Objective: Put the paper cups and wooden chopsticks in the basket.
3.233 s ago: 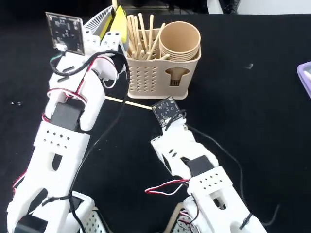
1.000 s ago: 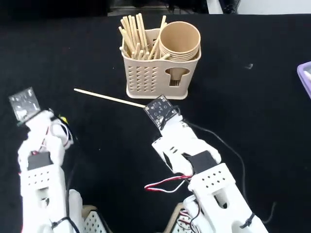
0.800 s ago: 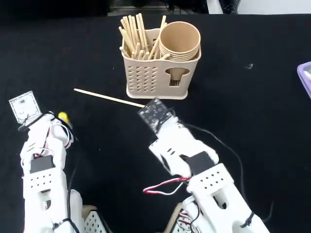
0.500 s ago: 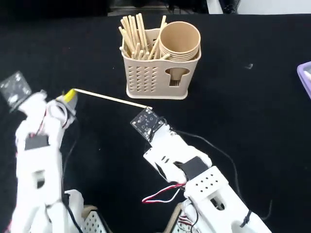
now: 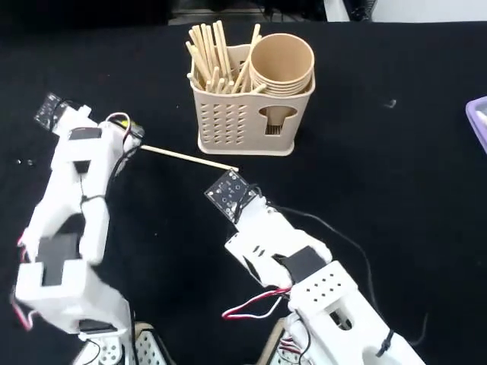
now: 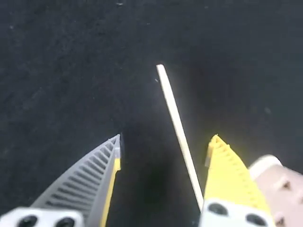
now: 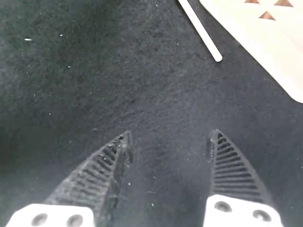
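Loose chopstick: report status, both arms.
Left gripper open, jaws straddling the chopstick, not closed on it. Right gripper open over the table by its other end. Chopstick flat in front of the basket. Nothing in the way.

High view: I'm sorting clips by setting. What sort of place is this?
Likely a robot lab bench: two white arms over a black table, a basket holding chopsticks and paper cups, one loose chopstick.

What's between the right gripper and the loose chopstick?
Nothing but bare table between right gripper and loose chopstick, seen in the right wrist view.
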